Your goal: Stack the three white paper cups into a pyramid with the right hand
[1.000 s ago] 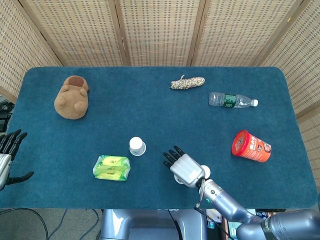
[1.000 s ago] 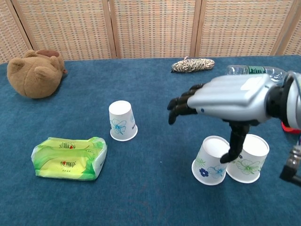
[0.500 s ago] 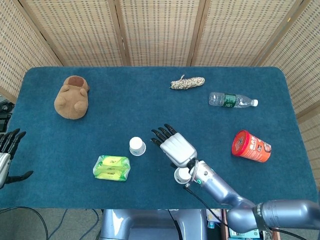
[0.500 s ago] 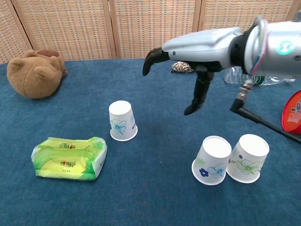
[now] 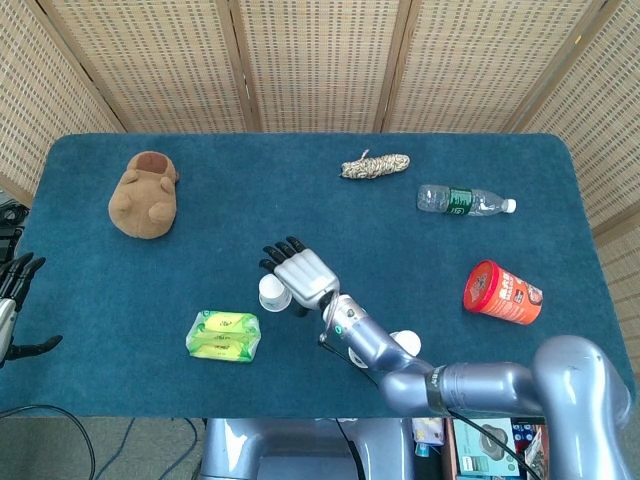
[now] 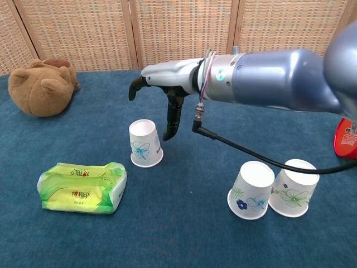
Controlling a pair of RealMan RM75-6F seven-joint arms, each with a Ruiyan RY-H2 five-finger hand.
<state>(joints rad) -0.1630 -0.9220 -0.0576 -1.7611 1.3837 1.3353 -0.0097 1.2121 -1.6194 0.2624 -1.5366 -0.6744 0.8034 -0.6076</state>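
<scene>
The head view looks steeply down from above the near edge of the counter (image 5: 120,300), far enough back to take in the whole blue top and the wicker screen (image 5: 320,60) behind it. The chest view sits low and close at that near edge, angled down across the cloth toward the same screen (image 6: 184,28), so only the middle of the counter (image 6: 178,234) fits. Both views share the right hand (image 5: 298,277) (image 6: 167,84) over a lone paper cup (image 5: 272,291) (image 6: 145,143), the green packet (image 5: 223,335) (image 6: 82,187) and the plush bear (image 5: 146,195) (image 6: 40,86).
</scene>
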